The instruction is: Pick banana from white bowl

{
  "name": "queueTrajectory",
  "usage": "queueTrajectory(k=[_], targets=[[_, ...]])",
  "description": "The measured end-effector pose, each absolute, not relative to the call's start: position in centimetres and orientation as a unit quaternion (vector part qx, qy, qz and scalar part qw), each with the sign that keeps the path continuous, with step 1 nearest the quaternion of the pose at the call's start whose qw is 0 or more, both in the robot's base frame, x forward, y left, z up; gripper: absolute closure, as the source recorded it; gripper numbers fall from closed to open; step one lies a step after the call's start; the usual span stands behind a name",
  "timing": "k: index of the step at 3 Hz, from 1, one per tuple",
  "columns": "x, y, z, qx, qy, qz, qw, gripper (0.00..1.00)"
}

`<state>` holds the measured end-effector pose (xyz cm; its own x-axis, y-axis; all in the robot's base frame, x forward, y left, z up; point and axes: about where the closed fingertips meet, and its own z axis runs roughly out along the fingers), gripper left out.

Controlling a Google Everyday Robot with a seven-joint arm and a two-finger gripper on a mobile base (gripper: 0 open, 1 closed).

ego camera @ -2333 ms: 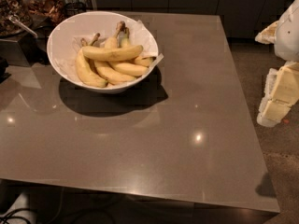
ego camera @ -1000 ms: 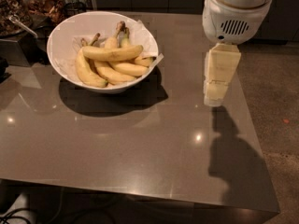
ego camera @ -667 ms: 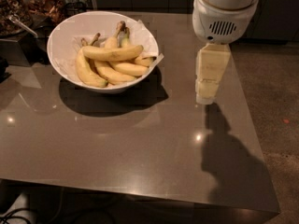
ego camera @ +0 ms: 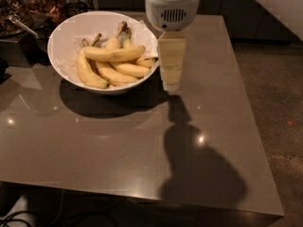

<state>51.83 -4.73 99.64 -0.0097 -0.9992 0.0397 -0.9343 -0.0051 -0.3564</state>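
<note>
- Banana (ego camera: pixel 113 54): we see it on top of the pile in the white bowl (ego camera: pixel 59 46). It lies roughly level, L to R across the bowl's middle, w/ one end reaching toward the bowl's R rim.
- Other bananas (ego camera: pixel 90 72): several lie under and in front of it, all inside the bowl. Their brown stems point toward the bowl's far rim.
- White paper (ego camera: pixel 144 32): lines the bowl's inside, w/ a crumpled edge showing at the far-R rim.
- Gripper (ego camera: pixel 171 83): cream-coloured, pointing down at a tilt, just beside the bowl's R rim and outside it. It touches no banana.
- We cannot tell whether the gripper is open or closed, and nothing is seen in its hold.
- Arm housing (ego camera: pixel 173 6): white, rounded, w/ a vent grille. It sits directly above the gripper, level w/ the bowl's far-R edge.
- Bench (ego camera: pixel 94 145): glossy grey-brown top. The bowl stands on it, w/ bare surface in front of the bowl and to its R.
- Bowl shadow (ego camera: pixel 109 105): dark patch on the bench just in front of the bowl.
- Arm shadow (ego camera: pixel 199 174): starts on the bench below the gripper and widens in front-R of the bowl, near the bench's front edge.
- Dark clutter (ego camera: pixel 21 13): L of the bowl, beyond its rim, w/ a metal utensil handle among it. We cannot tell more.
- Floor (ego camera: pixel 279 103): speckled, well to the bowl's R, past the bench edge.
</note>
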Motion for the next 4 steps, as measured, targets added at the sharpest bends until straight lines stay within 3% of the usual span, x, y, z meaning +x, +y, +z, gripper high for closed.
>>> queueTrajectory(k=[2, 4], targets=[[53.4, -3.2, 99.4, -0.693, 0.698, -0.128, 0.127, 0.0], [57.9, 1.6, 98.1, -0.72, 0.679, -0.081, 0.121, 0.0]])
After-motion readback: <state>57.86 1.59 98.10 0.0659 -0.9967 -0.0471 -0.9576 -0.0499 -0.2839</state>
